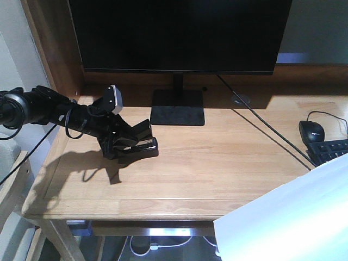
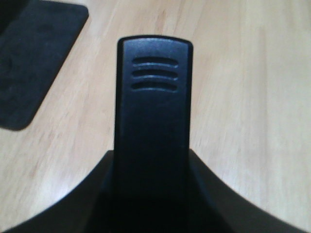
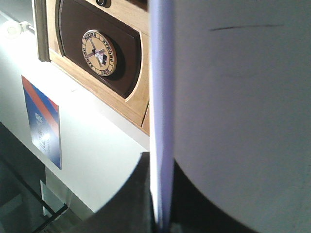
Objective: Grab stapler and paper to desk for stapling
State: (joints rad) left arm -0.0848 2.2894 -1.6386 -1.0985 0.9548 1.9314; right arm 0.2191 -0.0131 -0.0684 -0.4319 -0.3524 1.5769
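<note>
The black stapler [image 1: 142, 148] is low on the left part of the light wooden desk [image 1: 217, 174], and my left gripper [image 1: 126, 142] is shut on it. I cannot tell whether it touches the wood. In the left wrist view the stapler [image 2: 153, 111] sticks forward from between the fingers of my left gripper [image 2: 153, 204]. The white paper [image 1: 288, 217] hangs over the desk's front right corner and hides my right gripper there. In the right wrist view my right gripper [image 3: 163, 216] is shut on the paper [image 3: 243, 121], which is seen edge-on.
A black monitor [image 1: 179, 32] on a flat stand [image 1: 178, 107] fills the back of the desk, with a cable [image 1: 261, 122] running to the right. A black mouse [image 1: 311, 130] and keyboard [image 1: 331, 149] lie at the right edge. A wooden cabinet [image 3: 131, 92] shows behind the paper.
</note>
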